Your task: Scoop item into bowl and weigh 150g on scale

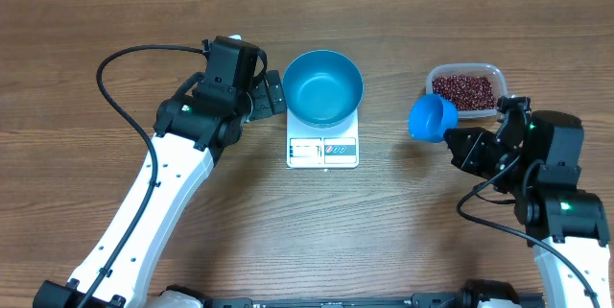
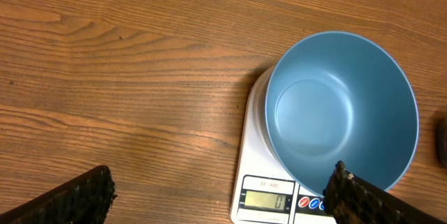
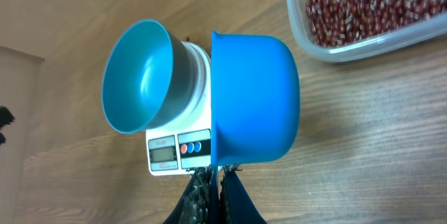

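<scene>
Gripping the scoop (image 3: 255,98) in my right hand (image 3: 216,176), right of the scale (image 1: 322,150), I judge scooping comes next. My left hand (image 1: 271,95) hangs released left of the scale, the empty bowl (image 1: 323,87) sits atop it, and the beans (image 1: 465,90) farther right need a dip.

The large round blue bowl (image 1: 323,87) sits upright on the small white square scale (image 1: 322,149) near the middle of the bench (image 1: 384,231). It overhangs the platform, and its glossy inside shows down to the bottom. The scale's grey display edge faces the near side and reads zero. The dark red-brown beans (image 1: 464,89) lie heaped in a clear tub (image 1: 489,70) well to the right.
</scene>
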